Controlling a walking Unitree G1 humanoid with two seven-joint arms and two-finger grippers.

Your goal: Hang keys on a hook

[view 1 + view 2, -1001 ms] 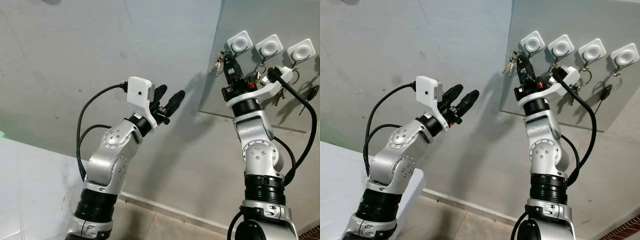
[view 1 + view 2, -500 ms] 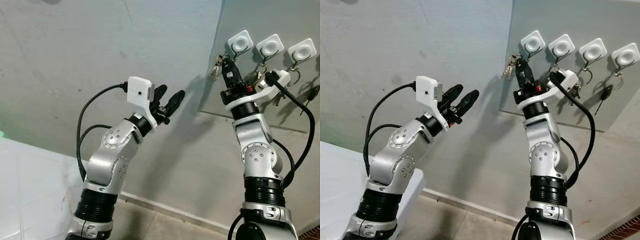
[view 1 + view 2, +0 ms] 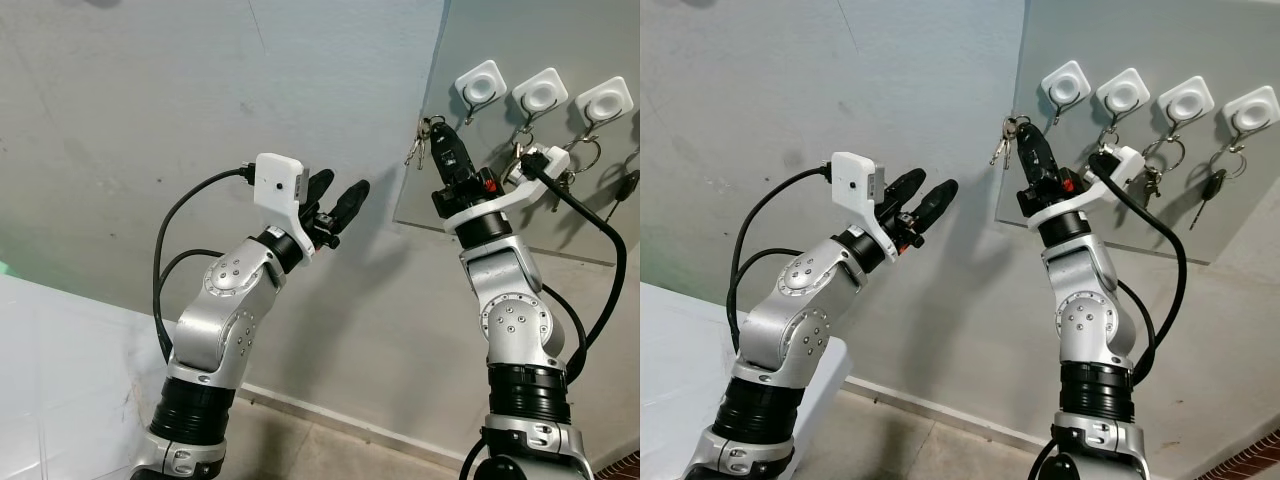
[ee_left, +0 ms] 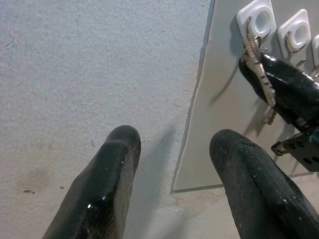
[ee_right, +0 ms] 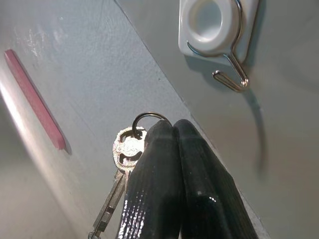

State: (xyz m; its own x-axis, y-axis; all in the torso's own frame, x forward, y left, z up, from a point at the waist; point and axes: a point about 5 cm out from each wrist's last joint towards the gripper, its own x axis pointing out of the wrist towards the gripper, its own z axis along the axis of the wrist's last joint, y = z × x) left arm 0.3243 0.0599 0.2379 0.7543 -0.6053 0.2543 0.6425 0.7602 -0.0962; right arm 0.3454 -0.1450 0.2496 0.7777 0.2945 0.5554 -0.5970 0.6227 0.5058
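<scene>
A grey panel [image 3: 1110, 215] is fixed flat to a pale plaster wall [image 3: 840, 80]. Along its top edge sits a row of four square white hooks [image 3: 1126, 93], each with a wire hook below. The leftmost hook [image 3: 1065, 86] is bare. Key rings [image 3: 1167, 155] hang from the others, a dark key fob [image 3: 1211, 184] among them.

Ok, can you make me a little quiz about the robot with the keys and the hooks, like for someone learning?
1. True or false: the keys already hang on the leftmost hook.
2. Which gripper pinches the key ring: A the left gripper, B the right gripper?
3. Fill in: the left gripper's fingers are ____.

Key: 1 false, they are beside it, off the wire. 2 B. 3 open.
</scene>
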